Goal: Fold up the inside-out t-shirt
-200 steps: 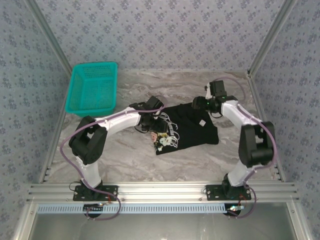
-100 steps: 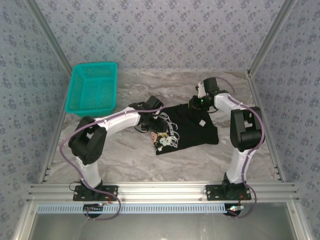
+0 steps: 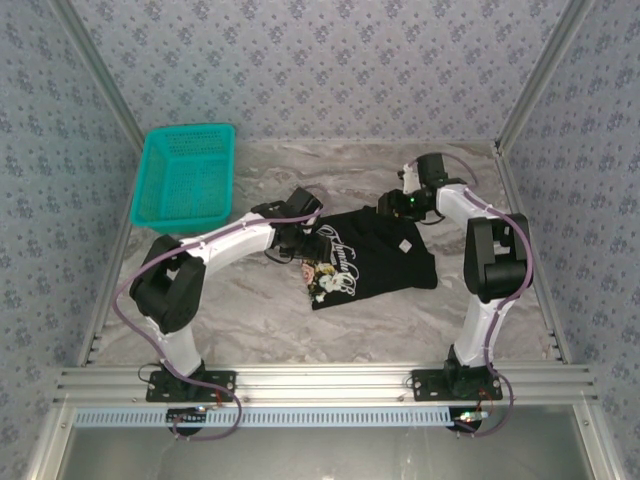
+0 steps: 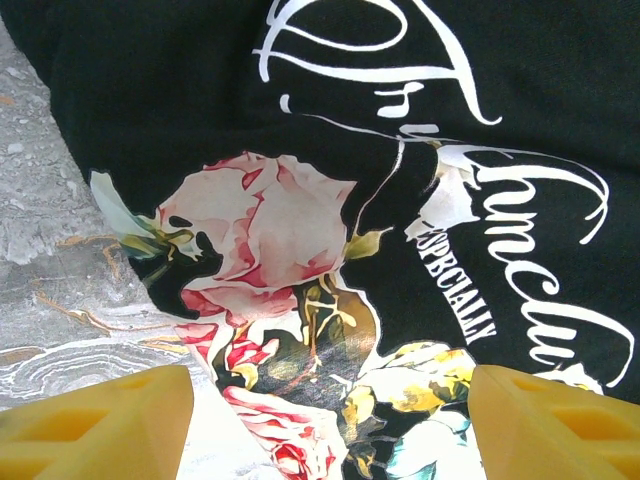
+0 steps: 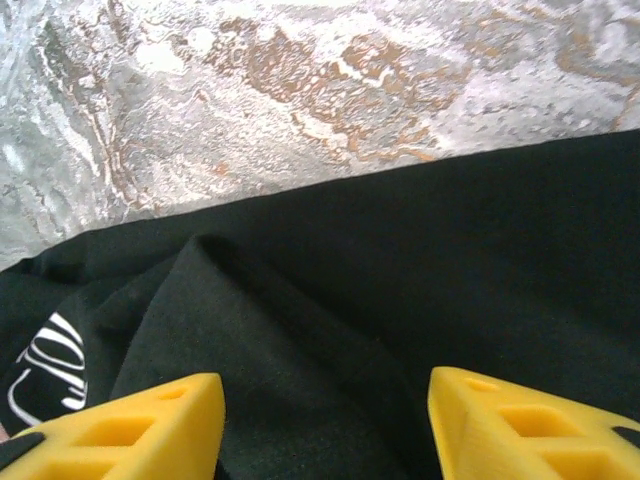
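Note:
The black t-shirt (image 3: 375, 258) lies roughly flat in the middle of the table, its printed side up, with white script and a rose graphic (image 4: 260, 220) toward its left edge. My left gripper (image 3: 301, 243) hovers open over that left edge, and its yellow fingertips (image 4: 100, 425) straddle the flower print with nothing between them (image 4: 330, 430). At the shirt's far edge my right gripper (image 3: 399, 207) is open. Its yellow fingertips (image 5: 130, 430) stand apart above a raised fold of black cloth (image 5: 300, 330), close over it and holding nothing.
A teal mesh basket (image 3: 185, 178) stands at the back left, apart from the shirt. The marbled tabletop (image 3: 250, 310) is bare in front of and to the right of the shirt. Patterned walls and metal frame rails (image 3: 520, 110) close in the sides.
The right arm's elbow has swung inward toward the middle, and its gripper stays at the shirt's far edge. The left arm has shifted slightly toward the back. The shirt lies as before.

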Robot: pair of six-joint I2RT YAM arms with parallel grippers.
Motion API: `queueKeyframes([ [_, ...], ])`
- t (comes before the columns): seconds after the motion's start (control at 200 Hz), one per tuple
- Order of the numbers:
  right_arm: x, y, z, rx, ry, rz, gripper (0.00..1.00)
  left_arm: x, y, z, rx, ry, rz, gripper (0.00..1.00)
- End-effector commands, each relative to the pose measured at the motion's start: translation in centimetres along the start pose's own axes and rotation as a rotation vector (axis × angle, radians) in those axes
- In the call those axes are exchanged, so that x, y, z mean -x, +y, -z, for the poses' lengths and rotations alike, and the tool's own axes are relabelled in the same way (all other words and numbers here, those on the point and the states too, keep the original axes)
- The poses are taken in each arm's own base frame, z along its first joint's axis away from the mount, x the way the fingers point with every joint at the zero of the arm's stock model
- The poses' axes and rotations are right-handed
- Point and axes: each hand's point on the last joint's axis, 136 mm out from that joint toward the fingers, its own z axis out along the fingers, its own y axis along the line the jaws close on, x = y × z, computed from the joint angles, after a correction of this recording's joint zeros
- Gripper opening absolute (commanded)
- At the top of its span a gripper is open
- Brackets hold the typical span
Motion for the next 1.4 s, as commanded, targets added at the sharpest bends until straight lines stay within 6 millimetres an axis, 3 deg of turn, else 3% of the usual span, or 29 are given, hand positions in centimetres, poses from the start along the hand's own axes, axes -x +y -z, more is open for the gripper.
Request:
queueKeyframes([
  [0.0,-1.0,0.9,0.0,0.05,0.039,0.033,0.62,0.2,0.2,0.8,0.001,-0.018,0.002,0.73],
  [0.125,-1.7,0.8,-0.8,0.061,0.08,0.033,0.59,0.1,0.3,0.9,0.004,-0.014,0.001,0.73],
  [0.24,-2.3,0.7,-1.2,0.06,0.099,0.029,0.49,0.1,0.5,0.9,0.005,-0.019,0.005,0.73],
  [0.34,-2.5,0.5,-1.2,0.059,0.102,0.026,0.33,0.1,0.5,1.0,0.004,-0.023,0.007,0.72],
  [0.49,-1.2,0.3,0.2,0.03,0.052,0.033,0.17,0.1,0.5,1.0,0.005,-0.02,0.005,0.72],
  [0.645,0.6,-1.4,2.3,-0.051,-0.012,0.023,0.14,0.0,0.4,0.8,-0.001,-0.013,0.006,0.72],
  [0.769,1.6,-3.7,3.1,-0.124,-0.033,-0.006,0.14,-0.1,0.3,0.6,-0.009,-0.005,0.008,0.72],
  [1.029,2.9,-8.3,2.5,-0.33,-0.031,-0.053,0.16,-0.1,0.2,0.5,-0.012,-0.001,0.006,0.72],
  [1.089,3.1,-9.4,2.4,-0.377,-0.025,-0.071,0.22,-0.1,0.2,0.4,-0.013,0.002,0.006,0.73],
  [1.174,2.9,-10.4,2.0,-0.422,0.006,-0.087,0.42,-0.1,0.0,0.1,-0.017,0.008,0.007,0.72],
  [1.274,2.7,-10.3,2.3,-0.434,0.024,-0.082,0.51,0.4,-0.2,0.2,-0.015,-0.001,0.0,0.72],
  [1.394,3.2,-8.3,5.2,-0.471,-0.034,-0.04,0.54,2.4,-0.3,1.1,-0.002,-0.05,-0.031,0.73],
])
